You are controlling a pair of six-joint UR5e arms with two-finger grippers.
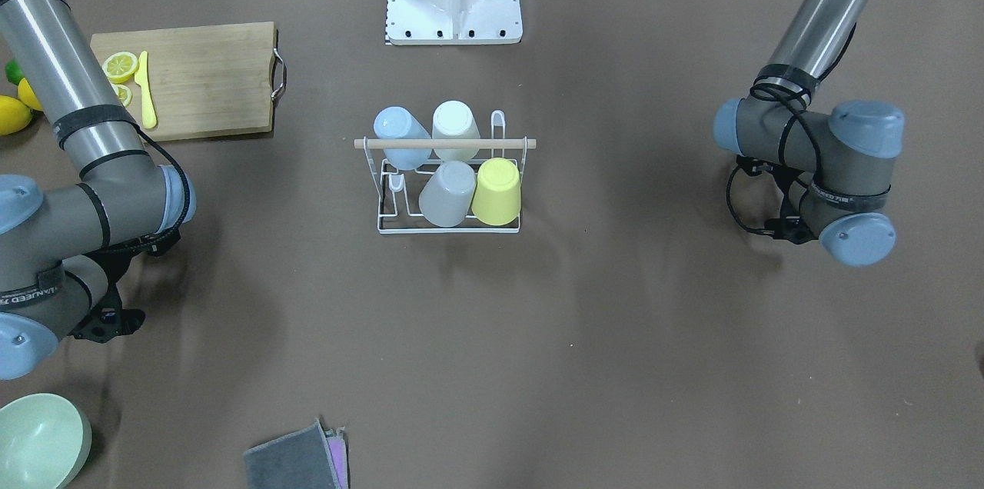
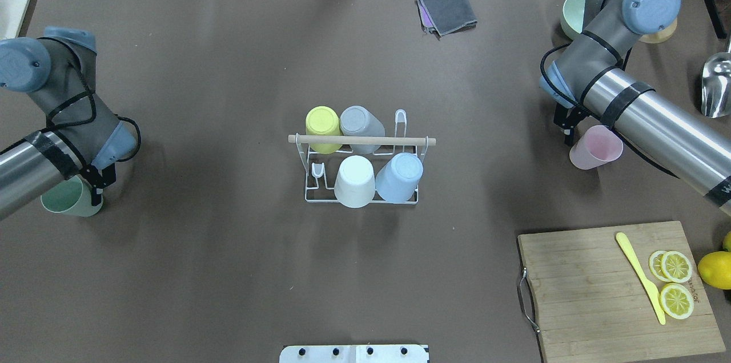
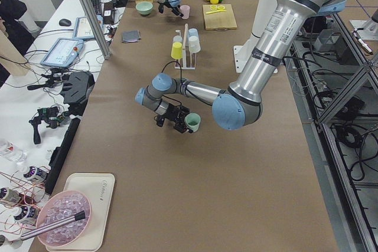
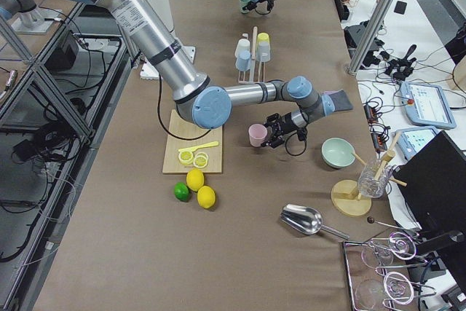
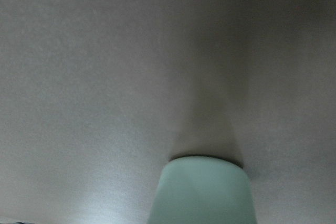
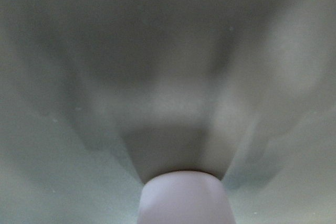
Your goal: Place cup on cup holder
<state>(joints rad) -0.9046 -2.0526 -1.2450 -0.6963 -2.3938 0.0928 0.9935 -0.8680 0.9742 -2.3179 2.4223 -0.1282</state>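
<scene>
The cup holder (image 2: 361,140) is a white wire rack with a wooden dowel on top, at the table's middle. A yellow, a grey, a white and a blue cup sit upside down on its pegs. Two pegs are bare, at its left front (image 2: 318,172) and right rear (image 2: 401,117). My left gripper (image 2: 96,189) is at the rim of a green cup (image 2: 68,200) far left, which fills the bottom of the left wrist view (image 5: 202,192). My right gripper (image 2: 568,133) is at the rim of a pink cup (image 2: 597,149) far right, also in the right wrist view (image 6: 184,198). Both are open at the cups, low over the table; the fingers are mostly hidden.
A wooden cutting board (image 2: 599,289) with lemon slices and a yellow knife lies at the front right, with a lemon (image 2: 714,270) beside it. A grey cloth (image 2: 447,8) lies at the back, a little right of the middle; a green bowl (image 2: 573,12) and a metal scoop (image 2: 717,86) lie at the far right.
</scene>
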